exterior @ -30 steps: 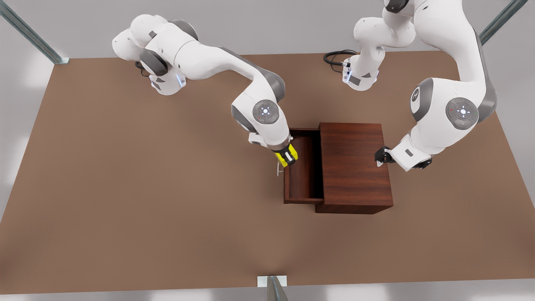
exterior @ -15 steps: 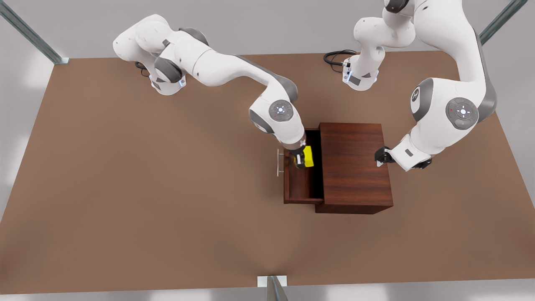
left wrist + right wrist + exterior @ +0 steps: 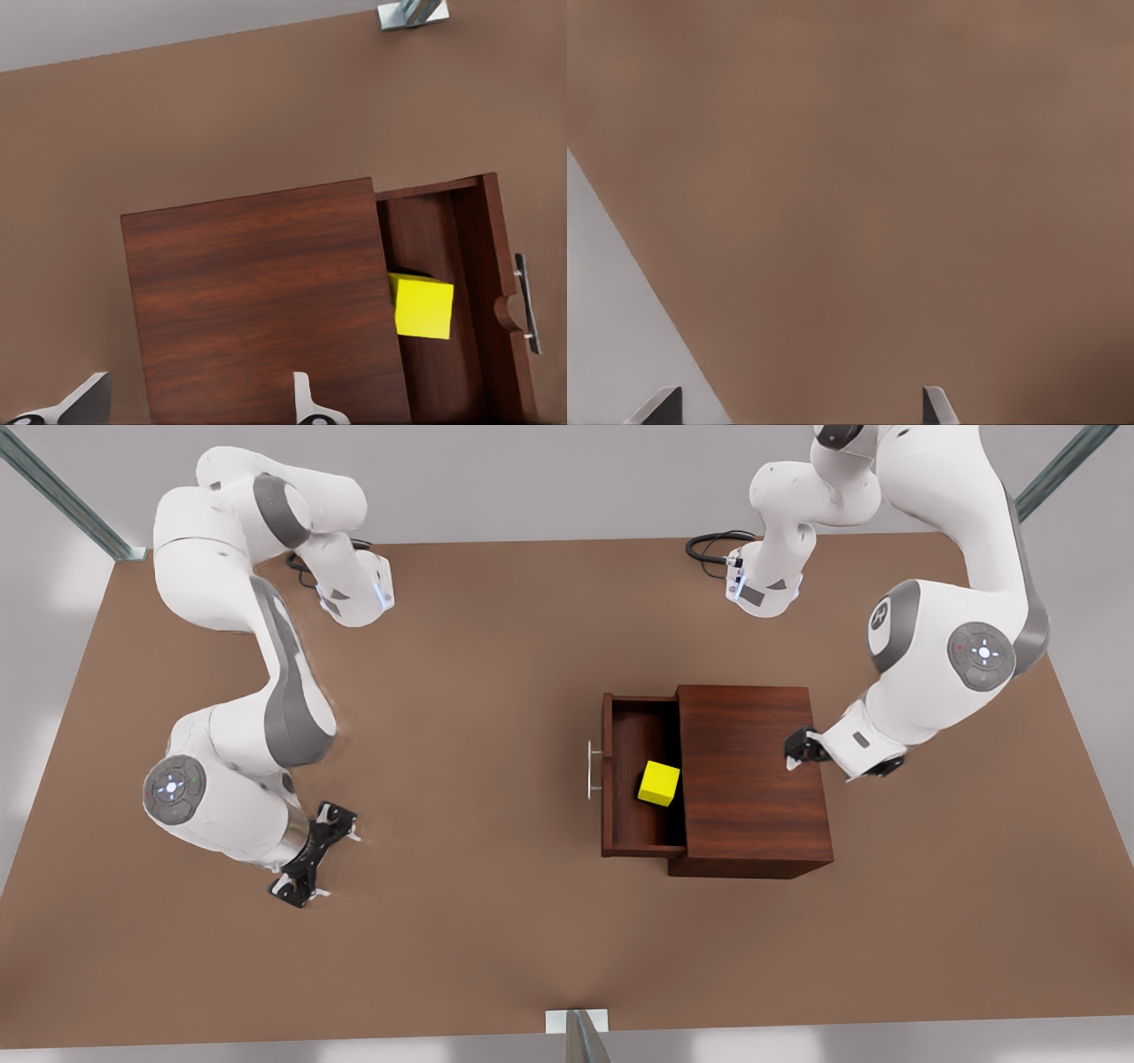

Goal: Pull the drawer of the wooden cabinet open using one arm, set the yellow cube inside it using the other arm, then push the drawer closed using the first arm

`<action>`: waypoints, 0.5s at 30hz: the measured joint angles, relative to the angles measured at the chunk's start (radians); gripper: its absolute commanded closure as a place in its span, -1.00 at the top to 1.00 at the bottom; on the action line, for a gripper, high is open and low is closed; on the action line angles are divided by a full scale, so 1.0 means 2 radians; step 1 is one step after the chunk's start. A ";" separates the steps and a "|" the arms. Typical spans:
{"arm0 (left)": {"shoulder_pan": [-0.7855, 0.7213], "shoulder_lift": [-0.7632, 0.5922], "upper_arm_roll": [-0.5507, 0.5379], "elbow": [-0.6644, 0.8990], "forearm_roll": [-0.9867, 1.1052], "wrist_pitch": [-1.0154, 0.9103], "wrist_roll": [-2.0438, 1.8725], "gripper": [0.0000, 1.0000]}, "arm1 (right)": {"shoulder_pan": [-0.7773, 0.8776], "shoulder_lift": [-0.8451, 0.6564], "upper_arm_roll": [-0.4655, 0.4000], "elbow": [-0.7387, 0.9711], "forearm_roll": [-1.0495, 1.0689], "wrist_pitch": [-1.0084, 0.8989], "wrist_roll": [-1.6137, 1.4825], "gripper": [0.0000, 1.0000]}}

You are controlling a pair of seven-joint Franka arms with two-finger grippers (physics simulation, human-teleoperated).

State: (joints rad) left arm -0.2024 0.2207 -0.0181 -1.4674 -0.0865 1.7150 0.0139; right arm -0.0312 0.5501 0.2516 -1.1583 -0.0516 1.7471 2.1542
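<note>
Well away from the wooden cabinet [image 3: 749, 771] [image 3: 257, 301], toward the front view's left, the right gripper [image 3: 321, 864] [image 3: 802, 407] hangs low over the bare brown surface [image 3: 461, 691] [image 3: 877, 177]. Its jaws are spread wide and hold nothing.

Out of the cabinet's front, the drawer [image 3: 629, 735] [image 3: 434, 239] stands pulled open, with its thin silver handle [image 3: 590, 771] [image 3: 528, 301] on the side farthest from the cabinet. The yellow cube [image 3: 659, 783] [image 3: 422, 305] rests on the drawer floor, close against the cabinet's front edge and turned slightly askew.

At the cabinet's back edge, opposite the drawer, the left gripper [image 3: 791, 755] [image 3: 199, 403] sits just above the top panel. Its jaws are parted and empty.
</note>
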 measured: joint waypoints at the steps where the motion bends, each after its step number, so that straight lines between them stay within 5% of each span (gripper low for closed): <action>1: -0.020 0.000 -0.009 0.000 0.012 -0.003 -0.009 1.00 | -0.012 -0.048 -0.023 -0.064 -0.006 -0.005 -0.054 1.00; 6: -0.200 0.026 -0.021 0.045 0.041 -0.011 -0.156 1.00 | -0.029 -0.150 -0.076 -0.208 -0.015 -0.036 -0.301 1.00; 7: -0.214 0.040 -0.021 0.059 0.041 -0.011 -0.209 0.34 | -0.031 -0.151 -0.078 -0.209 -0.014 -0.044 -0.343 1.00; 8: -0.222 0.058 -0.020 0.073 0.044 -0.011 -0.265 -0.70 | -0.035 -0.151 -0.079 -0.208 -0.011 -0.050 -0.382 1.00; 9: -0.229 0.072 -0.020 0.080 0.048 -0.012 -0.321 -1.00 | -0.040 -0.152 -0.079 -0.207 -0.008 -0.056 -0.419 1.00; 15: -0.245 0.129 -0.018 0.089 0.035 -0.009 -0.631 -1.00 | -0.044 -0.152 -0.080 -0.204 -0.001 -0.075 -0.603 1.00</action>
State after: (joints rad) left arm -0.6919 0.4783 -0.0551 -1.2891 -0.0169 1.6966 -1.2481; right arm -0.1193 0.2465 0.0920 -1.5661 -0.0543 1.5962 0.9472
